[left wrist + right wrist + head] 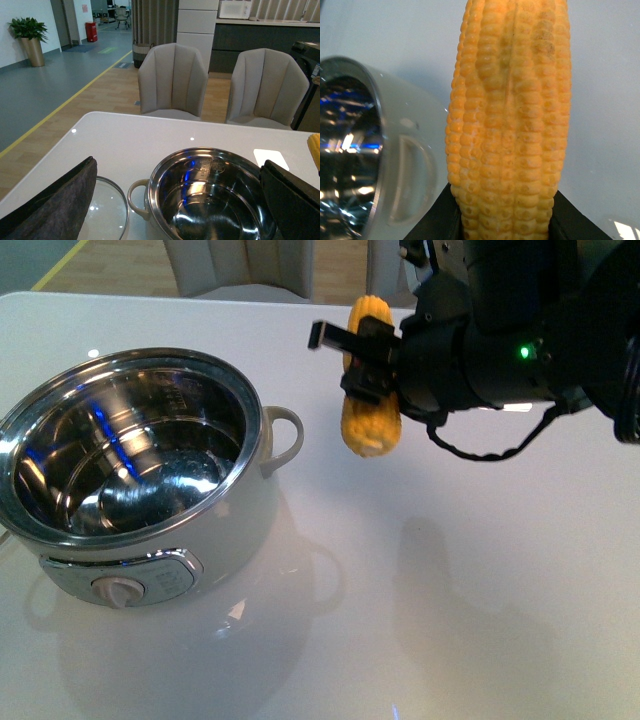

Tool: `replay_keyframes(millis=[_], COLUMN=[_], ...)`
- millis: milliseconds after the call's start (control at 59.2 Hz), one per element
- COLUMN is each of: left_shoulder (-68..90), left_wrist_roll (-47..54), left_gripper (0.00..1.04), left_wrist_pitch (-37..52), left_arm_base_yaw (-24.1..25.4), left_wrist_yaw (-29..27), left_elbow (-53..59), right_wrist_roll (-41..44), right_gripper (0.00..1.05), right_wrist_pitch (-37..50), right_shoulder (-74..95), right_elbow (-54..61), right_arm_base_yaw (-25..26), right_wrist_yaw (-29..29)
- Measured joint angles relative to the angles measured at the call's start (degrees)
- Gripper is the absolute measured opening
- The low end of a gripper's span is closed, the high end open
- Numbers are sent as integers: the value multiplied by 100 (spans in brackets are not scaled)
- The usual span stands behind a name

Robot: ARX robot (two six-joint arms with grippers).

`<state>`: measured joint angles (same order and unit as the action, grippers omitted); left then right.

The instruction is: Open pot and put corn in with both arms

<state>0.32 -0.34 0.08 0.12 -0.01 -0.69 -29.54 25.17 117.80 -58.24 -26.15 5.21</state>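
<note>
The off-white pot [243, 520] stands open at the table's left, its steel inside bare. My right gripper [352, 364] is shut on the yellow corn [371, 428] and holds it upright in the air to the right of the pot's loop handle [286, 435]. In the right wrist view the corn [510, 125] fills the frame between the black fingers [436, 221], with the pot [402, 145] beside it. In the left wrist view my left gripper [172, 210] is open above the pot's rim [159, 175], and a sliver of corn [315, 147] shows at the frame's edge.
A glass lid [102, 210] lies flat on the white table [450, 620] beside the pot, on the side away from the corn. Two grey chairs [172, 80] stand behind the table's far edge. The pot's dial [118, 590] faces me.
</note>
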Motion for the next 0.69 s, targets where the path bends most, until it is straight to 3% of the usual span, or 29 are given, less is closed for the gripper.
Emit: replay_keyframes(millis=[338,692], left_shoulder=[0,0], left_wrist_roll=[0,0], left_gripper=[98,98], left_wrist_pitch=[0,0], left_arm_base_yaw=[0,0], left_wrist_yaw=[0,0], left_elbow=[0,0], right_wrist_roll=[-852,-922], right_gripper=[23,23], right_wrist_pitch=[-483,-885], right_shoulder=[299,881], right_elbow=[-1360,-2229], right_arm_base_yaw=[-540,-1158], right_wrist_yaw=[350,992])
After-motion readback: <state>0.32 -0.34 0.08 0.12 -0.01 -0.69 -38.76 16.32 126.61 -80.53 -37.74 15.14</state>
